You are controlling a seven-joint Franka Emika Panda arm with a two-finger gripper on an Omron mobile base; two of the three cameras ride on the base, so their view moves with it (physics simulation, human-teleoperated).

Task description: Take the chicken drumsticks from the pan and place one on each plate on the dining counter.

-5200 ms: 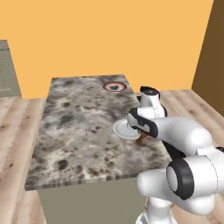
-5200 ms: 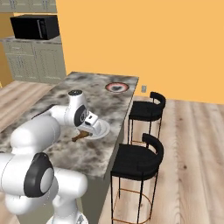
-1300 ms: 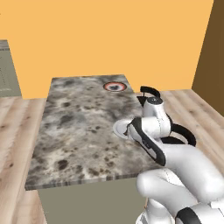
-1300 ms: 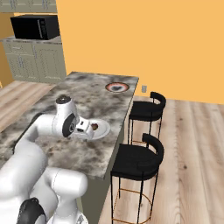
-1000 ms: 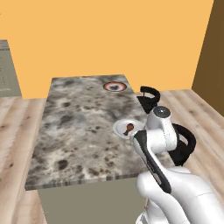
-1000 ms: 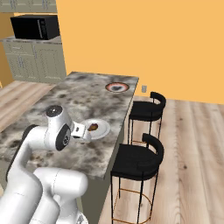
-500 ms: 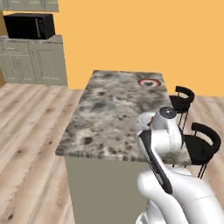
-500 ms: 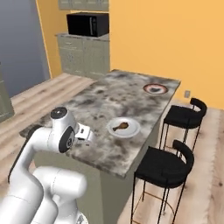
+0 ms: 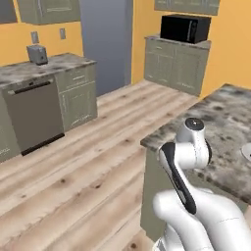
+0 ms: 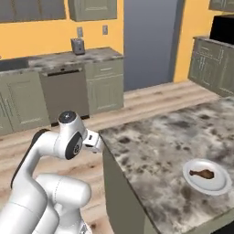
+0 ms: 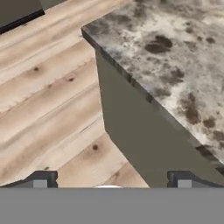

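Note:
One golden-brown chicken drumstick point(image 10: 201, 173) lies on the plain white plate point(image 10: 219, 185), which sits on the dining counter's marble top point(image 10: 155, 141). A sliver of that plate point(image 9: 246, 152) shows at the right edge of the left base view. My gripper point(image 10: 93, 140) is drawn back beside the counter's near corner, well away from the plate. In the hand view my gripper point(image 11: 111, 181) is open, its fingertips point(image 11: 41, 179) wide apart with nothing between them, over the counter's corner point(image 11: 94, 37) and the wood floor. The pan, the other drumstick and the red-rimmed plate are out of view.
A wall counter with a dishwasher point(image 9: 34, 115) and a toaster point(image 9: 37, 54) runs along the left. A black microwave point(image 9: 186, 28) stands on grey-green cabinets at the back. A grey door panel point(image 10: 148, 41) lies between them. Wood floor point(image 9: 73, 171) stretches in front.
The drumstick was let go onto the white plate and the arm drew back. Then the whole picture swung, so the base has turned from the island toward the kitchen wall counters.

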